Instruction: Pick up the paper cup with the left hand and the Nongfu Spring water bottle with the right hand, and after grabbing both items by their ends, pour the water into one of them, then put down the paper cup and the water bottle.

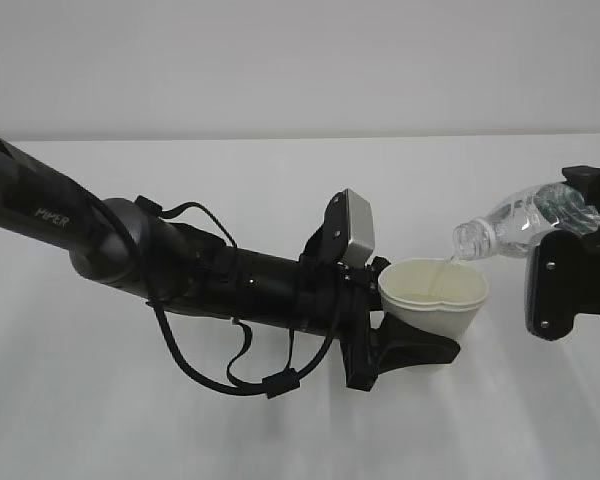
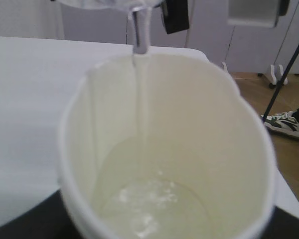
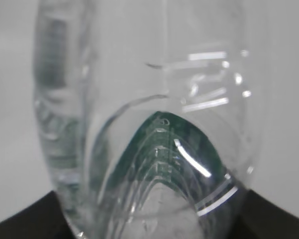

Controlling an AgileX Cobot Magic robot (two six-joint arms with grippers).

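Two arms over a white counter (image 1: pixel 280 440) in the exterior view: left hand (image 1: pixel 410 345) clamped around the lower part of the paper cup (image 1: pixel 435 298), cup held above the surface with its mouth tipped slightly toward the camera; right hand (image 1: pixel 565 270) gripping the base end of the Nongfu Spring water bottle (image 1: pixel 515 222), bottle tilted neck-down to the left, open mouth just above the cup's far rim, thin thread of water (image 1: pixel 446 266) falling inside. Seen from the left wrist: cream inside of the paper cup (image 2: pixel 204 149) filling the frame, rim squeezed to an oval, stream of water (image 2: pixel 141 45) dropping from the bottle's mouth at the top edge onto the inner wall, shallow pool at the bottom; black of the hand just showing at the lower corners. Seen from the right wrist: clear ribbed bottle (image 3: pixel 149 119) very close and blurred, green label glimpsed through the plastic, dark edge of the hand at the bottom, grip itself not discernible from this angle.
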